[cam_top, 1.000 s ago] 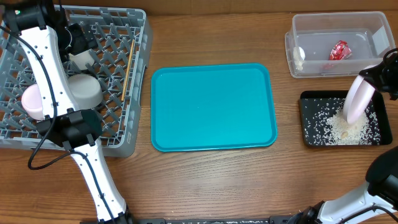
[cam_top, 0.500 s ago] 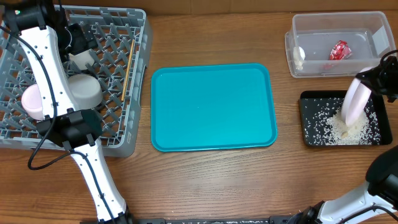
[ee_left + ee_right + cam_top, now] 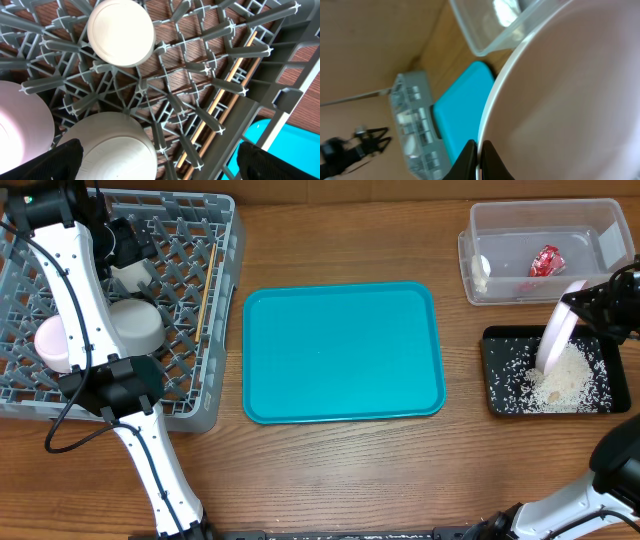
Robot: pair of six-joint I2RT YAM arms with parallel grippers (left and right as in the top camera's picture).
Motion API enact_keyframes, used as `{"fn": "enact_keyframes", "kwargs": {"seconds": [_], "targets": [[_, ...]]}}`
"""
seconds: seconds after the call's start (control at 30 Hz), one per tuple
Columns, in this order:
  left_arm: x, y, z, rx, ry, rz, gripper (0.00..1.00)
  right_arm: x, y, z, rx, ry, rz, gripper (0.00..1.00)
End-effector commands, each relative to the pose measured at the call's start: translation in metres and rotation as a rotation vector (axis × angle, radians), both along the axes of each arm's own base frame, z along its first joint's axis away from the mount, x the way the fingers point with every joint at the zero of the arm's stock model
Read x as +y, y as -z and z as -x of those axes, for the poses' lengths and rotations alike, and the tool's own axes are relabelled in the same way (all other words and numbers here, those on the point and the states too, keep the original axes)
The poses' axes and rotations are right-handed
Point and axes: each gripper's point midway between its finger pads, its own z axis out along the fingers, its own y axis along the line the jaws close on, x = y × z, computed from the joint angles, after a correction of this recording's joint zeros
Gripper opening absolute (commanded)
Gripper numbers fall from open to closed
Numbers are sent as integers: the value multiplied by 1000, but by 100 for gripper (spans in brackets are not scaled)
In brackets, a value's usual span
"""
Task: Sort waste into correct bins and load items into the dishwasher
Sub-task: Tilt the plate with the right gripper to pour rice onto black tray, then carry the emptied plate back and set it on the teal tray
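The right hand (image 3: 479,159) grips the tilted white plate (image 3: 553,340) by its rim over the rice-strewn black tray (image 3: 495,345) at right, while the left hand (image 3: 122,245) stands wide open above the grey dish rack (image 3: 180,270) at far left.

Left pincer (image 3: 162,162) hangs spread wide, facing down; right pincer (image 3: 479,155) is clamped tight.

We see the large round white plate (image 3: 553,338) tilted steeply over the shallow black rectangular tray (image 3: 489,372), white rice-like scraps (image 3: 563,381) piled beneath it.
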Motion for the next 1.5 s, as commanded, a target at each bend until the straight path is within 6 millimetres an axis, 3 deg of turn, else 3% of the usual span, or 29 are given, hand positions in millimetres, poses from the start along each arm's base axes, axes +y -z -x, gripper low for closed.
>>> {"fn": "enact_keyframes", "kwargs": {"seconds": [0.0,0.07,0.23,0.37,0.53,0.63,0.73,0.83,0.93,1.03,1.2,1.47], "targets": [[-2,-21,2,-42,-5,-20,100,-11,-3,-1,-6,50,-34,4],[-2,-21,2,-42,-5,-20,100,-20,7,9,150,172,-79,4],[-2,-21,2,-42,-5,-20,100,-16,-7,14,93,149,-169,4],[-2,-21,2,-42,-5,-20,99,1,-45,16,-91,57,-249,4],[-2,-21,2,-42,-5,-20,100,7,-71,19,-155,51,-199,4],[-2,-21,2,-42,-5,-20,100,31,-92,22,-233,-24,-133,4],[-2,-21,2,-42,-5,-20,100,72,-114,26,-344,-167,-50,4],[-2,-21,2,-42,-5,-20,100,125,-130,27,-456,-351,11,4],[-2,-21,2,-42,-5,-20,100,184,-130,26,-504,-525,22,4],[-2,-21,2,-42,-5,-20,100,233,-103,16,-442,-634,128,4],[-2,-21,2,-42,-5,-20,100,276,-19,-6,-95,-519,446,4],[-2,-21,2,-42,-5,-20,100,409,59,19,-37,-629,605,4]]}}
